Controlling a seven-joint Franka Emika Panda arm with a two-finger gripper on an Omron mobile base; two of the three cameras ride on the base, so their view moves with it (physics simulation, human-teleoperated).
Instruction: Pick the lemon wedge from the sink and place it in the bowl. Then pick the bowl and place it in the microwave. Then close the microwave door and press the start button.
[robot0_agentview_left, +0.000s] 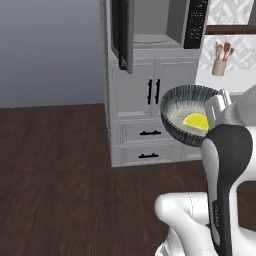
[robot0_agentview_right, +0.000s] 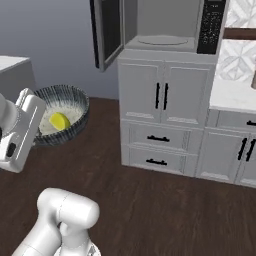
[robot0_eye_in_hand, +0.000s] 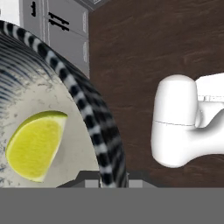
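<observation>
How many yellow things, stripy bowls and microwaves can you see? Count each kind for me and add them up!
Yellow lemon wedge, lying inside the bowl: 1
Round dark blue-grey streaked bowl, held up by the gripper: 1
Built-in microwave with light grey interior, its dark-glass door open: 1
Total: 3

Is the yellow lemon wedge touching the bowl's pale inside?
Touching. The hand view shows the small yellow lemon wedge lying flat on the pale speckled inside of the streaked blue-grey bowl.

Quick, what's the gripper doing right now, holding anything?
Gripper: shut on the bowl rim, lemon wedge inside.
</observation>
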